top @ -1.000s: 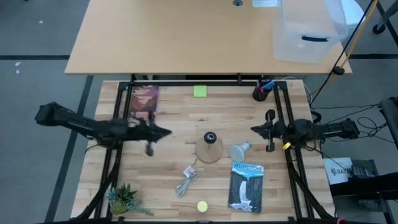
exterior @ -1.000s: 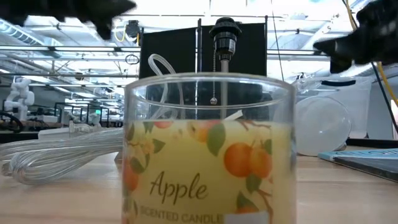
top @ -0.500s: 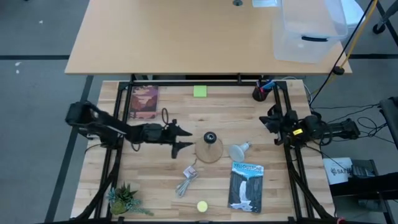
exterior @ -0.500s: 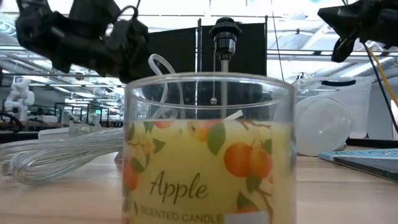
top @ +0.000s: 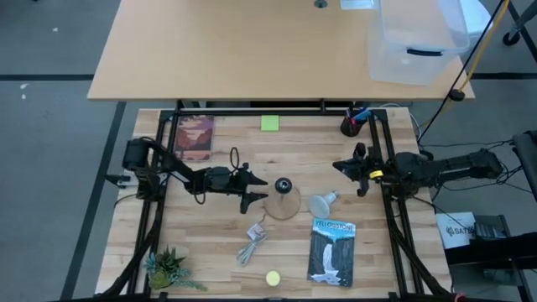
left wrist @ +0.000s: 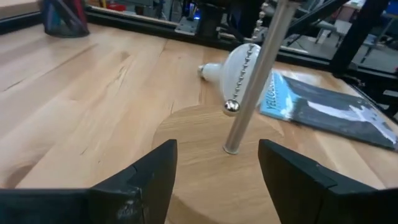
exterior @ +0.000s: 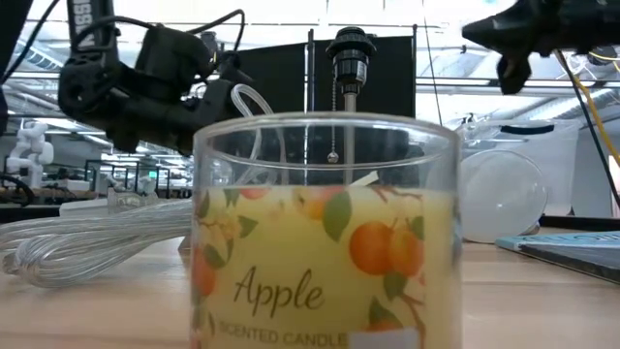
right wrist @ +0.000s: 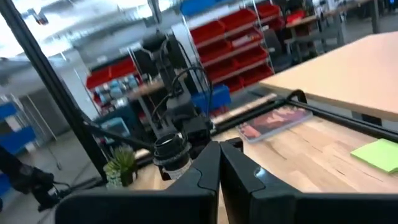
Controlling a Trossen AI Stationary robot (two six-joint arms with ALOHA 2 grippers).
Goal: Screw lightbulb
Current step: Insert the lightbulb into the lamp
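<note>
Just ahead of your left gripper [top: 252, 188], whose fingers are standing spread at the wooden lamp base [top: 282, 201], the lightbulb [top: 322, 201] is lying on the table beyond that base, while your right gripper [top: 359, 169] is hovering pressed together nearby.

This is a robotics lab or workshop. A wooden counter [top: 226, 243] sits in a black metal frame [top: 382, 143] on grey floor, with a second bare counter [top: 252, 50] beyond it. In the room behind stand red storage bins on shelving [right wrist: 236, 37], open ceiling beams and a small white robot figure [exterior: 29, 145].
</note>
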